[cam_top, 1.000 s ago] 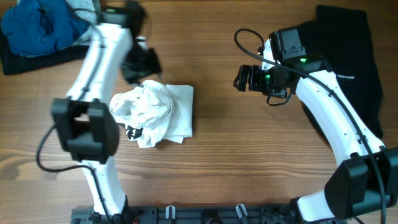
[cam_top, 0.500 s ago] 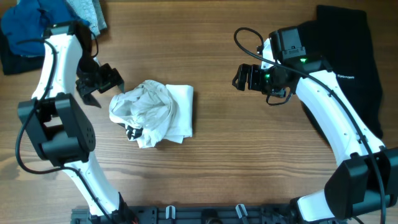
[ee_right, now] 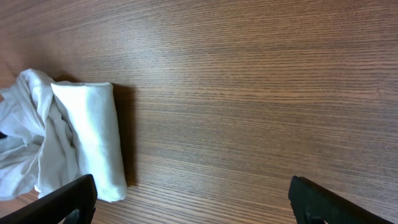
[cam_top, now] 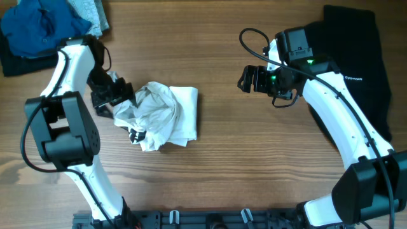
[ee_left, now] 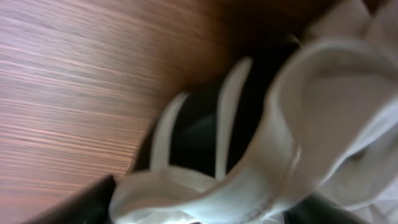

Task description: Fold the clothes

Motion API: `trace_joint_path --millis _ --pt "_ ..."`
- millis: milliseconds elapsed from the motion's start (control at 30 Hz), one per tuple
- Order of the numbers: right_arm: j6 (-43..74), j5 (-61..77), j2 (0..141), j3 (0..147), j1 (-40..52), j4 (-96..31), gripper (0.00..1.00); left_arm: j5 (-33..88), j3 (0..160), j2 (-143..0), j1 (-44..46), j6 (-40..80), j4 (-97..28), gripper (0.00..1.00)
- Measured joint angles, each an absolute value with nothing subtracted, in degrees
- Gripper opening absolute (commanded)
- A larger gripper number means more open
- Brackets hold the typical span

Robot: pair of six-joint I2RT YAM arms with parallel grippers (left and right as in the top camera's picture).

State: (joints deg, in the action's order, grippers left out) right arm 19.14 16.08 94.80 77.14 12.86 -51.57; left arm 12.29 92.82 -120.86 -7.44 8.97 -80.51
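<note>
The white T-shirt (cam_top: 162, 114) lies crumpled and partly folded on the wooden table, its black-and-white striped part (cam_top: 135, 135) at the lower left. My left gripper (cam_top: 109, 97) is at the shirt's left edge. In the left wrist view its jaws (ee_left: 205, 208) are open, with the white hem (ee_left: 298, 124) and the striped part (ee_left: 199, 130) between and just ahead of them. My right gripper (cam_top: 248, 79) is open and empty over bare table to the right of the shirt. The right wrist view shows its jaws (ee_right: 199, 199) wide apart and the shirt (ee_right: 81, 137) at the far left.
A black garment with a small white logo (cam_top: 356, 63) lies at the right edge, under the right arm. Blue (cam_top: 38, 28) and grey (cam_top: 89, 13) garments sit at the far left corner. Bare wood lies between the shirt and the right gripper.
My left arm swung from behind the shirt out to the left, then came in to the shirt's left edge. The right arm has not moved.
</note>
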Motion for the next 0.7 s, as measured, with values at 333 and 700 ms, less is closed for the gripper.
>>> trace_joint_path --millis 333,700 --pt "19.14 16.08 94.8 77.14 12.86 -51.62 1.0 23.7 92.75 -120.86 -3.01 4.95 -80.68 0.04" --pt "19.14 16.1 94.8 77.14 12.86 -51.64 1.0 27.4 92.82 -114.39 -2.35 3.62 -81.45 0.04"
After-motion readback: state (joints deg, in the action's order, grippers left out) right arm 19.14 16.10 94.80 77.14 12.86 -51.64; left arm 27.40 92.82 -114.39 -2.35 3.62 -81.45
